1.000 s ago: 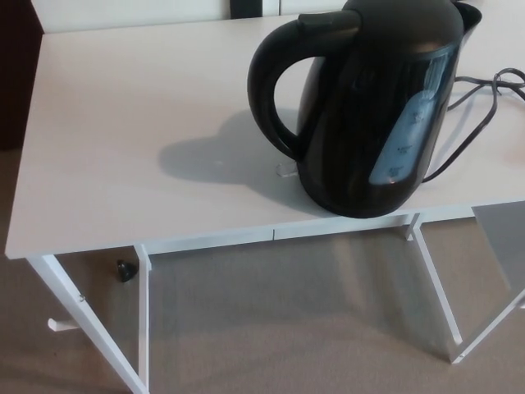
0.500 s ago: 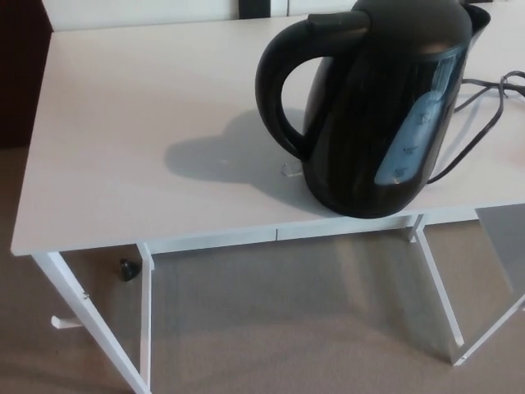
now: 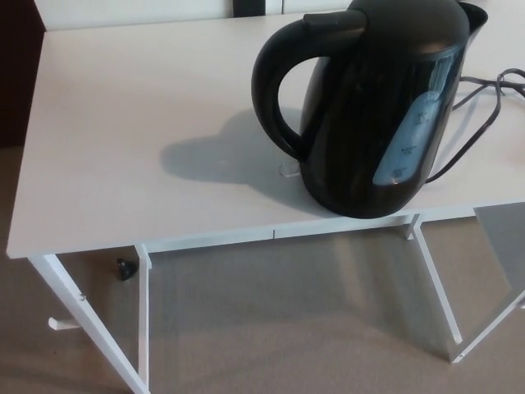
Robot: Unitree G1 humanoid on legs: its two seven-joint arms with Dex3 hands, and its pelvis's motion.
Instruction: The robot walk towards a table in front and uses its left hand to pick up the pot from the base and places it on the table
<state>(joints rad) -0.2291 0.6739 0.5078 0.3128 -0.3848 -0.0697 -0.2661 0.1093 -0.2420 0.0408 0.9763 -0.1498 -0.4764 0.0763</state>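
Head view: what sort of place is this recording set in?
Probably an indoor room in a home or office, though little of it shows. A white table on thin white legs stands on beige carpet, with a black kettle-like pot on it.

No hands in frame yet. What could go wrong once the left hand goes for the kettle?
1. The black kettle stands close to the white table's front edge; a clumsy nudge on its handle could tip it off.
2. The power cord trails off to its right; if the base, hidden here, lifts too, the cord might drag.
3. Neither hand shows, so the approach cannot be checked.
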